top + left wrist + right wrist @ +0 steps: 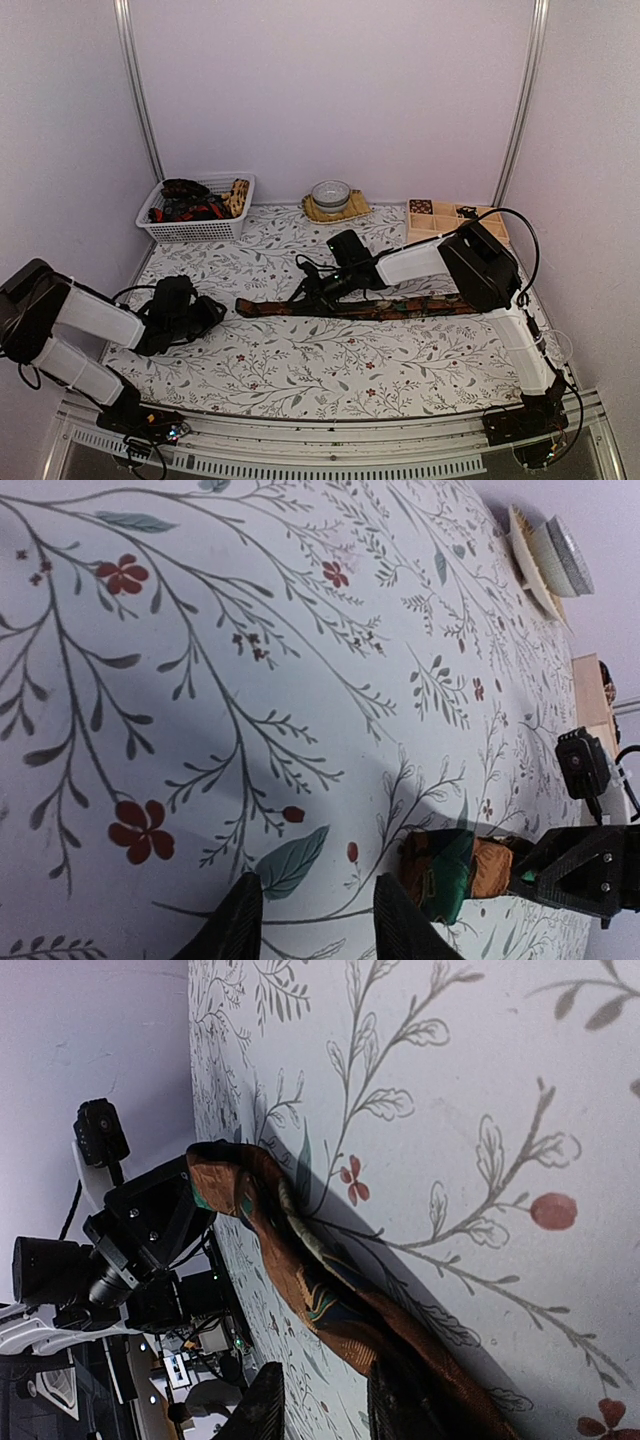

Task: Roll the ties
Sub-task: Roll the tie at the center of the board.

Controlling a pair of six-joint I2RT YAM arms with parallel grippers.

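Tie (400, 306) flat on counter (330, 370). Left gripper (318, 925), right gripper (320, 1410): jaws apart, empty. Advise pinching tip squarely, starting roll tight.

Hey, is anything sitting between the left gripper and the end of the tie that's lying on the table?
Nothing visible. Only bare flowered tablecloth lies between the left gripper and the near end of the tie. The right gripper is at the tie just beyond that end, not in the gap.
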